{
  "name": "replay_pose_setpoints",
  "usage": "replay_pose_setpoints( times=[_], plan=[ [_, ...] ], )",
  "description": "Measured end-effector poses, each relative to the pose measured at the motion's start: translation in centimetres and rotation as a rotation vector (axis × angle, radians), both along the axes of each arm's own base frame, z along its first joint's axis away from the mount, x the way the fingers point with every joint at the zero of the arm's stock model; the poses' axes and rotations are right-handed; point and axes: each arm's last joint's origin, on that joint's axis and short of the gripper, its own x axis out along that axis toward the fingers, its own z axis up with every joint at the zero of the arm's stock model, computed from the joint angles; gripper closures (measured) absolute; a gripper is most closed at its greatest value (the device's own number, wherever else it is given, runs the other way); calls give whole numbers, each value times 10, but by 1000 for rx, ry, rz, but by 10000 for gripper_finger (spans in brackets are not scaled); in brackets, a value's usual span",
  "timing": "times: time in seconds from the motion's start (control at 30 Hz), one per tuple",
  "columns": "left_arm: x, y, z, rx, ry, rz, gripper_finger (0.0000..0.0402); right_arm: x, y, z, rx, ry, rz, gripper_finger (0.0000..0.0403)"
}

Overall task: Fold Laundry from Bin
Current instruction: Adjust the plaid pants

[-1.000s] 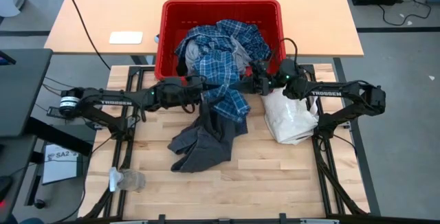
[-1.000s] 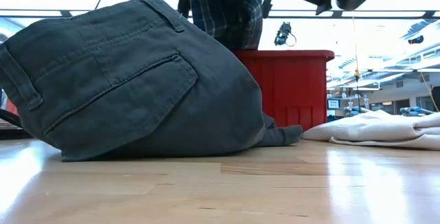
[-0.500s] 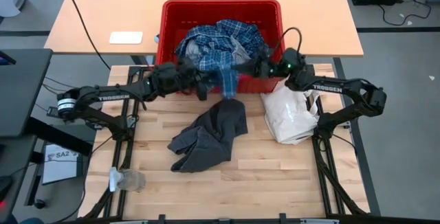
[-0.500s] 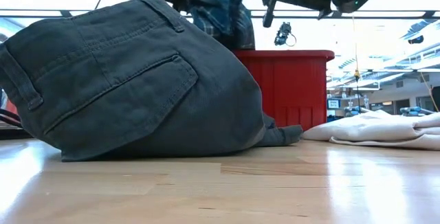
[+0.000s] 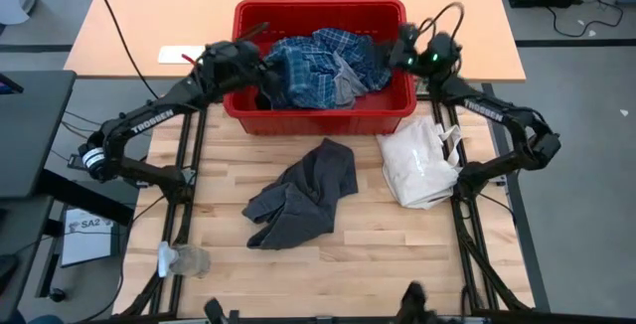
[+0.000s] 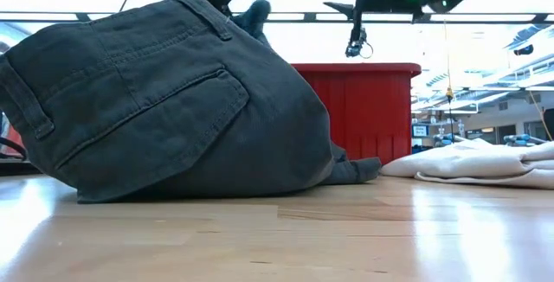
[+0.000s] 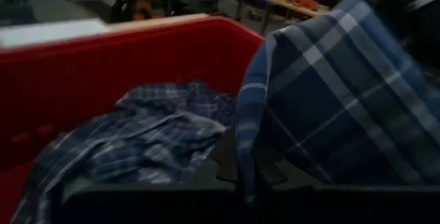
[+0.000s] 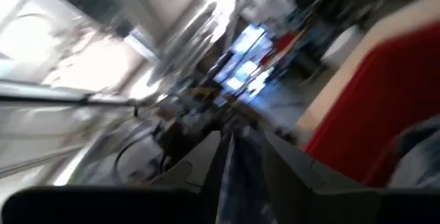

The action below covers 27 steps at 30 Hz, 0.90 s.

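Over the left side of the bin (image 5: 320, 117), the left gripper (image 5: 266, 74) is closed on a fold of the plaid shirt (image 5: 308, 66); its wrist view shows the blue-and-white cloth (image 7: 337, 107) draped right across the fingers, with more of the shirt lying against the red wall (image 7: 103, 80). Over the middle of the bin's right side the right gripper (image 5: 400, 48) hovers with its jaws slightly apart and nothing between them; the wrist view shows the two fingers (image 8: 206, 159) separated by a thin gap. Most of the shirt is heaped inside the bin, along with a light grey piece (image 5: 348, 74). On the wooden table (image 5: 397, 254) in front of the bin lie the dark grey shorts (image 5: 303, 195), crumpled. Just to their right sits a white bag (image 5: 417, 165), near the table's right edge. From the low view the shorts (image 6: 164, 109) fill the foreground, hiding part of the bin (image 6: 363, 109).
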Motion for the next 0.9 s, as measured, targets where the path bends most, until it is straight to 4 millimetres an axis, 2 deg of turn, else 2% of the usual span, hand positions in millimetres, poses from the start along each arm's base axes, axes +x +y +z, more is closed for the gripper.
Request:
replay_pose_setpoints(
  times=[0.13,0.23,0.37,0.47,0.57,0.7,0.83,0.9],
  plan=[
    [-5,14,-12,-70,52,-4,397,-17,-16,36,-12,92,-164,293],
    [-6,19,-21,-112,93,-11,397,-33,-24,57,43,196,-246,293],
    [-4,24,-26,-128,100,-7,397,-55,-27,77,35,317,-334,293],
    [0,26,-29,-132,102,-12,397,-64,-28,76,-4,418,-344,293],
    [6,30,-35,-174,119,-18,397,-65,-28,65,2,515,-327,293],
    [14,37,-35,-229,131,-39,397,-65,-26,55,-14,614,-277,293],
    [19,42,-31,-257,220,-52,394,-62,-23,54,-52,628,-223,293],
    [20,43,-27,-263,271,-50,378,-59,-21,54,-73,634,-211,293]
  ],
)
